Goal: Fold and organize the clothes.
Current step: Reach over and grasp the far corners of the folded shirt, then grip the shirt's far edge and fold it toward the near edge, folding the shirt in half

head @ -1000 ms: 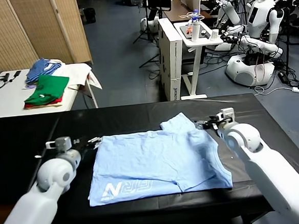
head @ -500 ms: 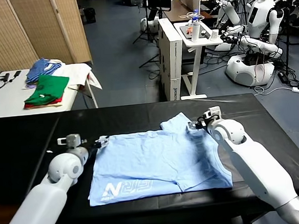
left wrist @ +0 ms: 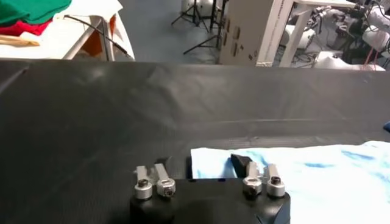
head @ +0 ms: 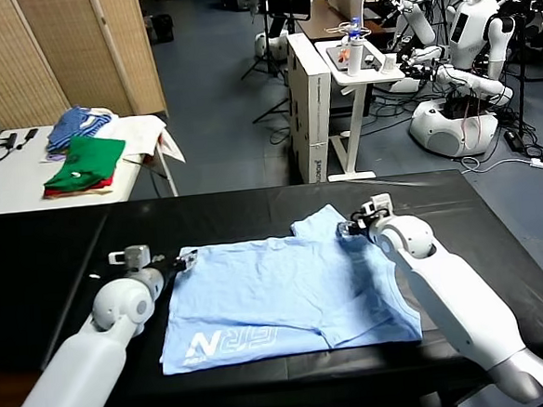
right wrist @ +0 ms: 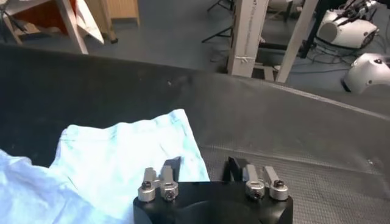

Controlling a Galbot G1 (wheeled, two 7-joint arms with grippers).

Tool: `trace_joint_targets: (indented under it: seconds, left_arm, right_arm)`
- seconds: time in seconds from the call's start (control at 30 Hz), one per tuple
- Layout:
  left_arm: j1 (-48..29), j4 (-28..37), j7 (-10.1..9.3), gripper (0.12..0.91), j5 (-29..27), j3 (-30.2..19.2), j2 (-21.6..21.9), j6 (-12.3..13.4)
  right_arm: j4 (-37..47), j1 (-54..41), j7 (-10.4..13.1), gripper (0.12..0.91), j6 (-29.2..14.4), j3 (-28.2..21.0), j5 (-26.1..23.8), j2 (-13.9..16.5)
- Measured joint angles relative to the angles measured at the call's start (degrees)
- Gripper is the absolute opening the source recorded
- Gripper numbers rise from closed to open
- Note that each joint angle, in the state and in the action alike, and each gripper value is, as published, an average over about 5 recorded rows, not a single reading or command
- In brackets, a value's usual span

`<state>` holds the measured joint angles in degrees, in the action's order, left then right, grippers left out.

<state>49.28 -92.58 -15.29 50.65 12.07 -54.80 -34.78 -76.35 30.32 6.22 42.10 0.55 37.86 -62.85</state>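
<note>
The pale blue T-shirt (head: 292, 291) lies flat on the black table (head: 51, 247), with white lettering (head: 230, 341) near its front left corner. My left gripper (head: 184, 259) is at the shirt's far left corner. In the left wrist view the left gripper (left wrist: 201, 163) stands open, with the corner of the T-shirt (left wrist: 210, 163) lying between its fingers. My right gripper (head: 352, 226) is at the folded sleeve on the far right. In the right wrist view the right gripper (right wrist: 203, 165) is open, one finger (right wrist: 172, 164) over the T-shirt (right wrist: 122, 158) and the other over bare table.
A white side table (head: 9, 185) at the left carries green and red folded garments (head: 87, 163) and a blue striped cloth (head: 75, 126). Behind the black table are a white stand with a bottle (head: 354, 44) and other robots (head: 470, 41).
Both grippers have moved inward along the table. The left went right to the shirt's far left corner. The right went left to the sleeve.
</note>
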Motion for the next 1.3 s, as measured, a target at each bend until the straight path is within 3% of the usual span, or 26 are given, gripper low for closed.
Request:
trace_joint_targets:
  seconds: [0.17,0.27,0.37,0.53,0.93,1.3]
  left_arm:
    - [-0.41,0.87,0.46,0.282,-0.55,-0.2,-0.21,0.25]
    - [-0.4,0.98,0.83,0.217,-0.77,-0.24,-0.21,0.3]
    - [-0.32,0.97,1.13,0.18,-0.92,-0.27,-0.24,0.44]
    - [-0.17,0.83,1.55,0.153,-1.02,-0.2,-0.25,0.9]
    - [0.95,-1.57,1.54,0.147,-1.04,1.06,0.69,1.61]
    - [6.54,-8.59,1.25,0.147,-2.01,4.62,3.18,2.19]
  right_arm:
    - [0.06,0.08,-0.34,0.278,0.0,0.11,-0.33,-0.11]
    - [-0.05,0.17,-0.49,0.188,0.0,0.34,-0.53,-0.05]
    - [-0.17,0.34,-0.51,0.147,0.01,0.69,-0.55,0.0]
    - [-0.52,0.92,-0.5,0.139,-0.72,1.54,-0.52,-0.02]
    - [-5.2,3.87,-2.1,0.139,-9.2,3.83,1.19,1.79]
    - [-15.79,10.55,-1.25,0.139,-7.09,8.0,2.55,6.09]
